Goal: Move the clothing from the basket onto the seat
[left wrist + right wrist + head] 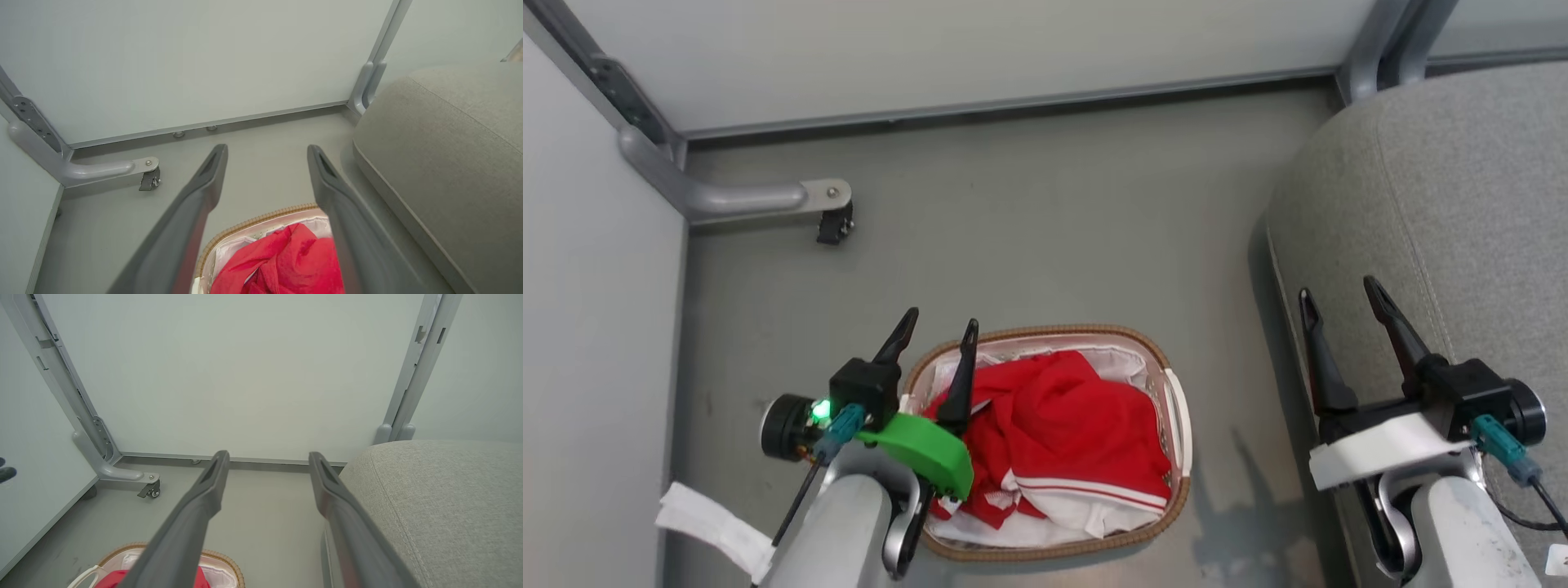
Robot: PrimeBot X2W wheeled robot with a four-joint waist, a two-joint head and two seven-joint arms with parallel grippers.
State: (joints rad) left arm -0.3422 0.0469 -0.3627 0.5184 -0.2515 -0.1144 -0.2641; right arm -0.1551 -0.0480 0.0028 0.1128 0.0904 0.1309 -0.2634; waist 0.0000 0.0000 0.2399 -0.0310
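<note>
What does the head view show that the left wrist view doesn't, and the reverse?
Head view adds: the right gripper, open at the edge of the seat; the whole basket with its white handle; white stripe trim on the clothing. Left wrist view adds: two small round fittings under the wall's base rail. Shared: the red clothing, the basket rim, the seat, the castor bracket and the open left gripper.

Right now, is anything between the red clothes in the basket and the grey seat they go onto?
Nothing visible does. The red clothing lies heaped in the basket, and a strip of grey floor separates the basket from the sofa seat. The open right end effector hangs at the seat's near edge.
</note>
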